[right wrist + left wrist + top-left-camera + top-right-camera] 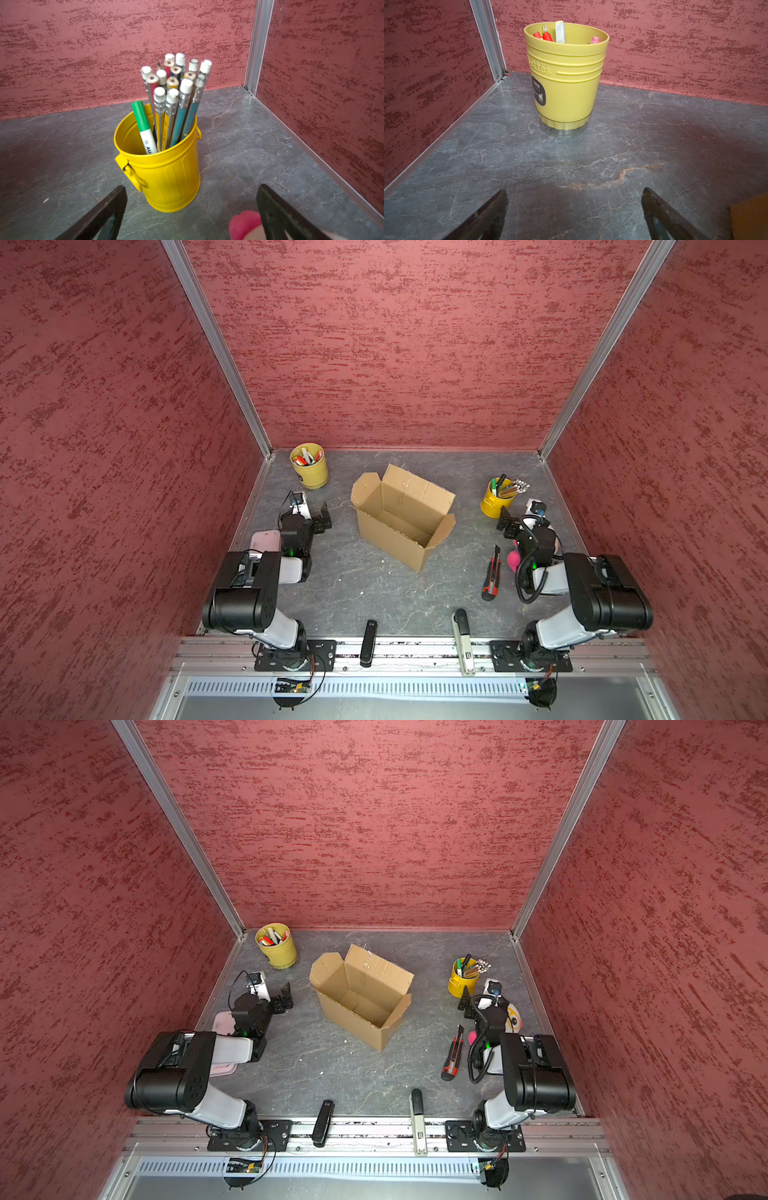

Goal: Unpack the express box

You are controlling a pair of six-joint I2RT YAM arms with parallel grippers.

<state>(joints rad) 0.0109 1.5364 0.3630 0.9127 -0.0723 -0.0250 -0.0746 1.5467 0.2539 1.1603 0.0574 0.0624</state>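
The express box (399, 526) (360, 999), a brown cardboard carton, stands in the middle of the table with its top flaps folded open. I see only bare cardboard inside it. My left gripper (322, 518) (286, 996) is open to the left of the box, apart from it, with nothing between its fingers. In the left wrist view that gripper (575, 194) hangs over bare table, and a corner of the box (751, 216) shows at the edge. My right gripper (504, 521) (467, 1002) (192, 188) is open to the right of the box and holds nothing.
An olive-yellow pen cup (309, 466) (564, 79) stands at the back left, a yellow bucket of pencils (496, 499) (166, 172) at the right. A red utility knife (492, 572), a pink toy (243, 224), a pink case (264, 540) and two staplers (368, 642) (464, 641) lie around.
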